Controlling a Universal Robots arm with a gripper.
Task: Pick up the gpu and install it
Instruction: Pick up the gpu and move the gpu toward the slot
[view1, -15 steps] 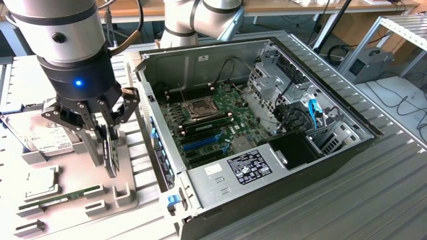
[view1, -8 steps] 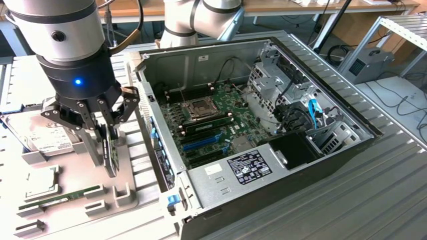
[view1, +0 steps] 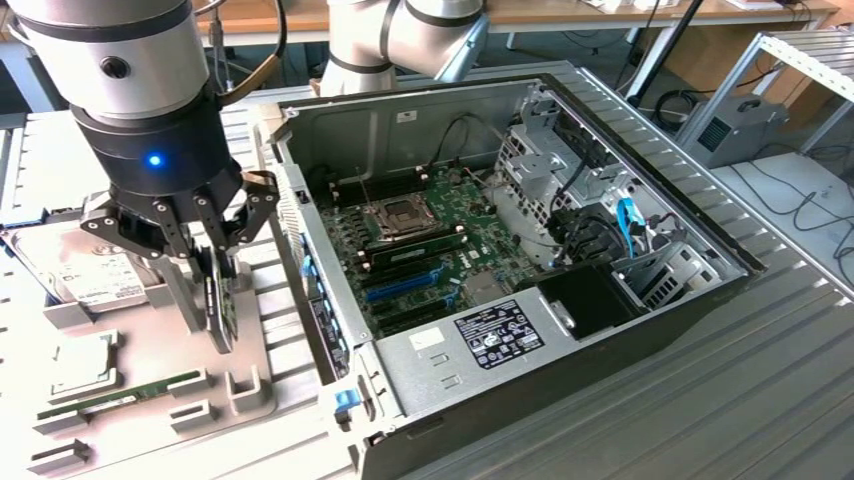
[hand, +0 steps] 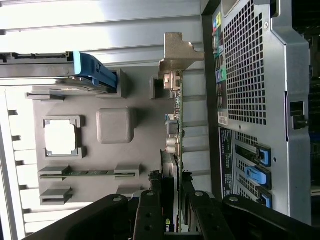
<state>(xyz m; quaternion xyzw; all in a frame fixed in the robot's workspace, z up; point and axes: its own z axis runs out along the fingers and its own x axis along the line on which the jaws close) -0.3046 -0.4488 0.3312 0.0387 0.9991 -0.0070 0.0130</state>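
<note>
At left of the exterior view: gripper clenched on the gpu. Card on edge, hanging upright below the fingers, lower end close over the grey tray; contact there impossible to tell. Just beside, toward frame centre: open computer case, motherboard exposed. At lower left on the tray: memory stick and processor chip; above them, hard drive. Added by the wrist view: gpu edge-on between two dark fingers, metal bracket at its far end, perforated rear panel of the case alongside, blue latches on it.
</note>
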